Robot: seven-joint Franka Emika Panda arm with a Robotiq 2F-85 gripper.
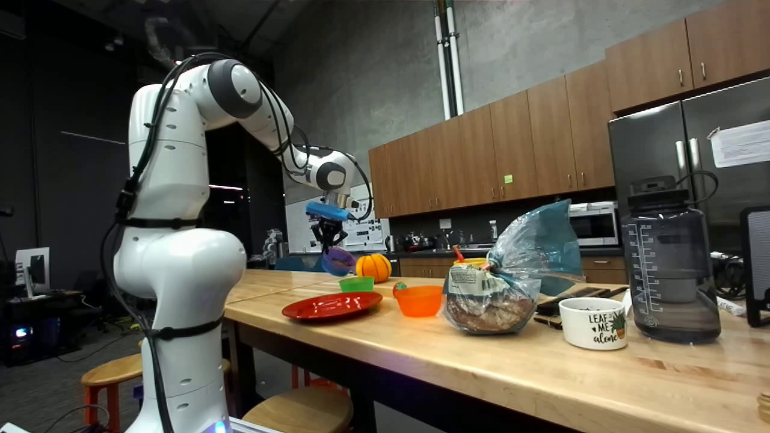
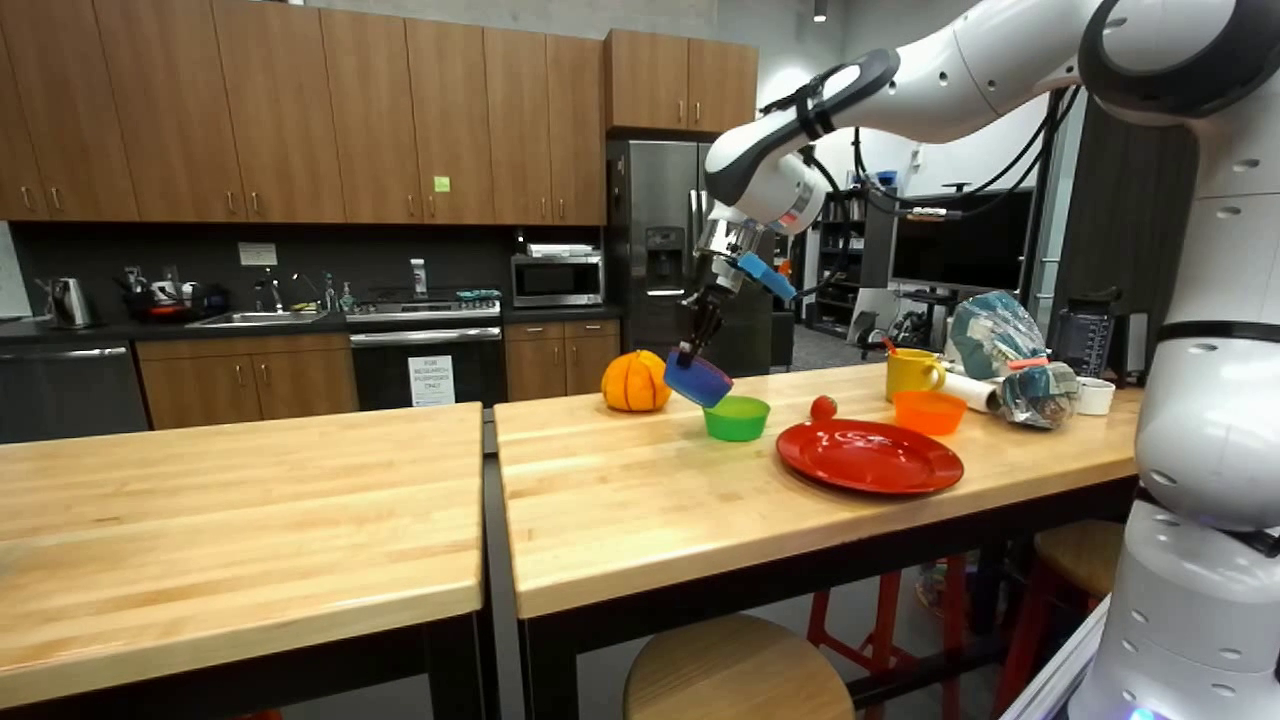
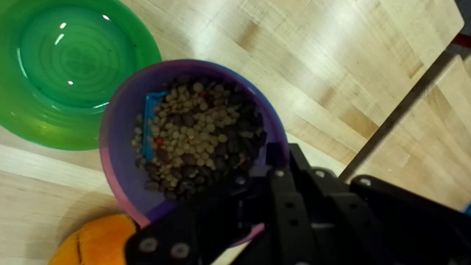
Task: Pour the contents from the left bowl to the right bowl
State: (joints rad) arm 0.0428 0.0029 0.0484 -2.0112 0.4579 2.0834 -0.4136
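The green bowl (image 3: 79, 62) stands on the counter (image 2: 610, 520), a few dark specks inside it. Nearest to it is the purple bowl (image 2: 700, 382), tilted, held just above the green bowl and off to one side; in the wrist view it covers part of the green rim. The claw (image 3: 287, 156) is gripping the purple bowl by its edge, on the side away from the green bowl; pale and dark beans (image 3: 191, 136) lie in it with a small blue piece (image 3: 147, 125). The pumpkin (image 2: 632, 381) also stands near the green bowl, crowding the purple one; whether those two touch I cannot tell. On the green bowl's opposite side from the pumpkin lies the red plate (image 2: 880, 458), and the strawberry (image 2: 823, 408) is near the green bowl too. Farther from it are the orange bowl (image 2: 930, 412) and the yellow mug (image 2: 910, 372). Well apart from the green bowl, in an exterior view, are the bag of bread (image 1: 490, 310), its loose plastic standing up, the white pot (image 1: 592, 325) and the water bottle (image 1: 671, 270). Farthest from the green bowl, across the room, are the cupboards (image 2: 370, 110) and the fridge (image 2: 655, 200).
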